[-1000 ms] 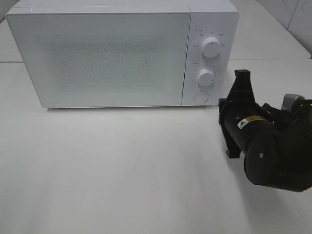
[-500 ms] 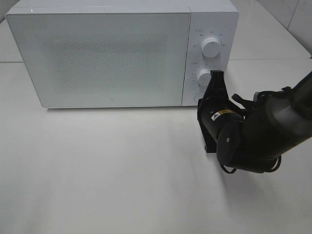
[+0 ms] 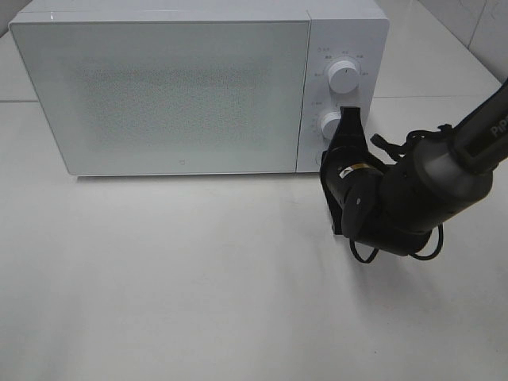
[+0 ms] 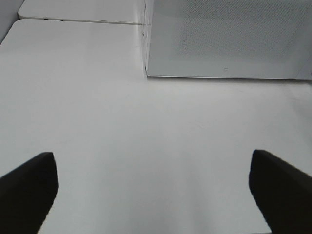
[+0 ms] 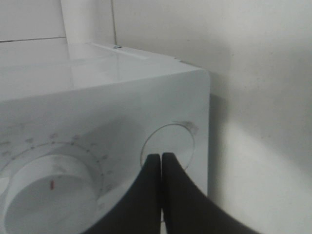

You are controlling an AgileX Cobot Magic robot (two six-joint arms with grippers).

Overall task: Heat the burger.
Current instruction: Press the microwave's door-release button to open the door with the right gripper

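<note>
The burger is out of view. The white microwave [image 3: 159, 95] stands at the back of the table with its door closed. My right gripper [image 3: 325, 161] is shut, its black fingertips together against the round button [image 5: 171, 139] at the bottom of the control panel, just below the lower knob [image 5: 48, 190]. Whether the tips press the button I cannot tell. My left gripper [image 4: 156, 195] is open over bare table, with nothing between its fingers [image 4: 29, 183]. It faces the microwave's front left corner [image 4: 146, 68] from a distance.
Two white knobs sit on the panel, the upper knob [image 3: 344, 77] above the lower knob [image 3: 330, 124]. The white table [image 3: 175, 278] stretches in front of the microwave. The right arm [image 3: 413, 198] reaches in from the right edge.
The right arm has swung left and forward from the table's right side, bringing its shut gripper up to the microwave's control panel. The left gripper has not visibly moved.
</note>
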